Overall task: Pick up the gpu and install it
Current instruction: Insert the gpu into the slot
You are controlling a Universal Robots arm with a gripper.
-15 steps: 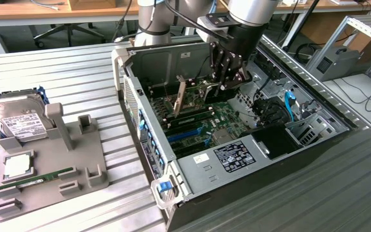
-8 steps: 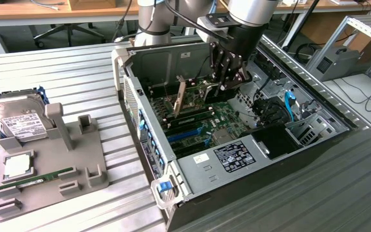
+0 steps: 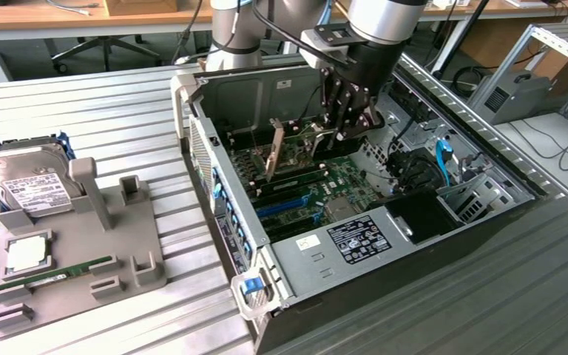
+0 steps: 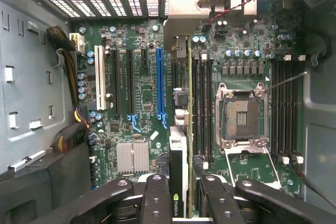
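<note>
A: Looked for the gpu (image 3: 289,151); found where?
B: Found inside the open computer case (image 3: 383,244), held on edge over the motherboard (image 4: 136,77), with its metal bracket end toward the vented rear wall

A: And the gripper (image 3: 346,122)?
B: Hung inside the case, closed partway, clamped on the card from both sides. In the wrist view, had the card edge-on between dark fingers (image 4: 156,195), just beside the long blue slot (image 4: 161,85). Could not tell whether seated in any slot

A: Noted anything outside the case?
B: Noted, on the slatted counter (image 3: 97,111) toward the exterior view's left, a gray fixture tray (image 3: 136,244) carrying a hard drive (image 3: 29,181), a square processor chip (image 3: 27,251) and a green memory stick (image 3: 52,275), all apart from the gripper
</note>
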